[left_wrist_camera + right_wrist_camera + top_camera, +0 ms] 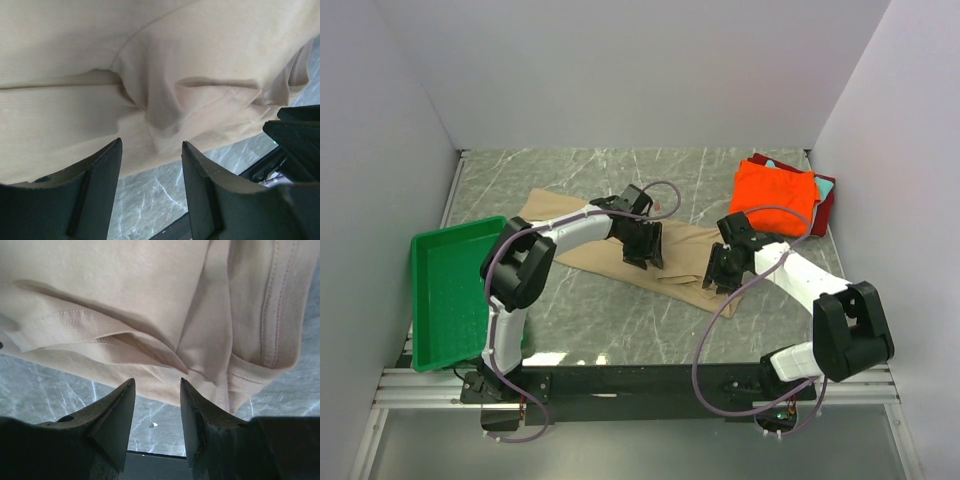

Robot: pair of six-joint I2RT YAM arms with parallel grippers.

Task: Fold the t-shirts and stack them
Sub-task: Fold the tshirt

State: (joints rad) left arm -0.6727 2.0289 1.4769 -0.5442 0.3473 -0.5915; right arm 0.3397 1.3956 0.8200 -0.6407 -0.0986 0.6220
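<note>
A tan t-shirt (pixel 582 238) lies rumpled and partly folded across the middle of the marble table (pixel 620 320). My left gripper (pixel 646 258) hovers over its near edge, open, with nothing between the fingers. In the left wrist view the gripper (pixel 151 141) has its tips at the hem of the tan cloth (pixel 200 50). My right gripper (pixel 714 278) is at the shirt's right end, also open and empty. In the right wrist view the gripper (pixel 157 380) sits just short of the bunched hem (pixel 125 280). A folded orange t-shirt (pixel 775 190) lies on a dark red one (pixel 826 203), with teal (pixel 769 161) showing behind.
A green plastic tray (pixel 448 290) rests at the left, overhanging the table's near edge. White walls close in the back and both sides. The right arm's dark body (pixel 295 140) shows close beside the left fingers.
</note>
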